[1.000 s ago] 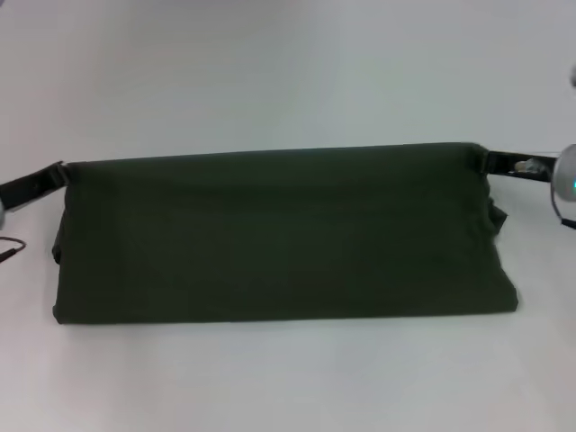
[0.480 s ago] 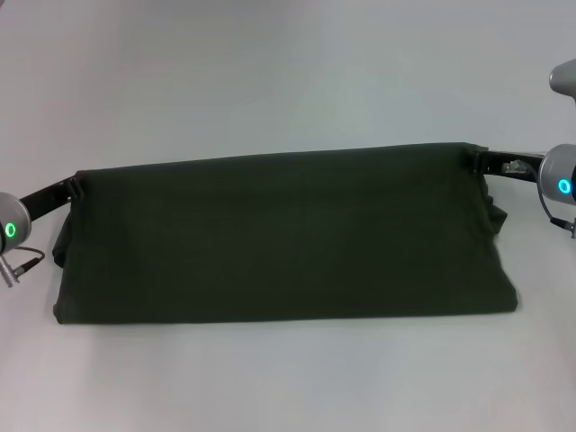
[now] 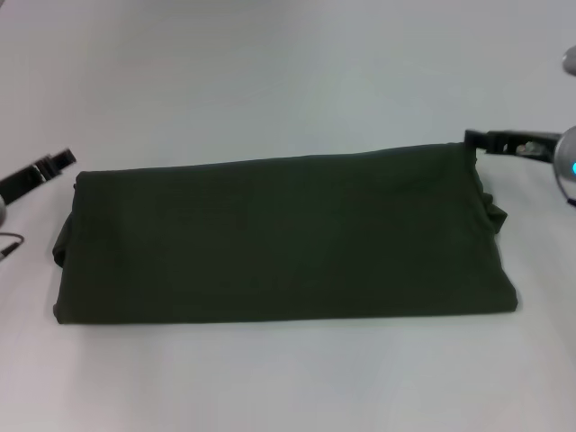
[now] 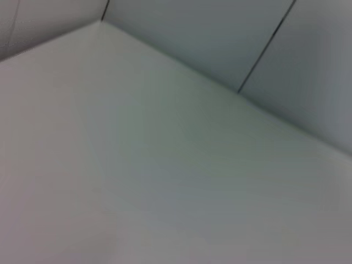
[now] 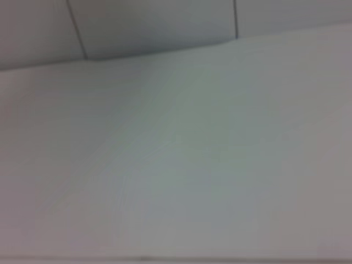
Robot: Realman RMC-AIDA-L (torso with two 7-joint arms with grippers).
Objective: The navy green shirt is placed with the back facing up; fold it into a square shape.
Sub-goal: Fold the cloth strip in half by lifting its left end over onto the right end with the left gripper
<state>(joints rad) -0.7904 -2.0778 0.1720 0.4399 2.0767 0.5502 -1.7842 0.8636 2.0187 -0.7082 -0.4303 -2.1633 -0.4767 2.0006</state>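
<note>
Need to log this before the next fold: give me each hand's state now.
Left hand: off the navy green shirt, holding nothing; open or closed cannot be told.
Right hand: at the shirt's far right corner; grip cannot be told.

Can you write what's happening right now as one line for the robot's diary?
navy green shirt: folded band, flat on table | left gripper: off shirt's corner | right gripper: at shirt's far corner

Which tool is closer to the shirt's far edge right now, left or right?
The right tool: its tip sits at the far right corner of the navy green shirt. The left tool is off the cloth, with bare table between it and the far left corner.
</note>
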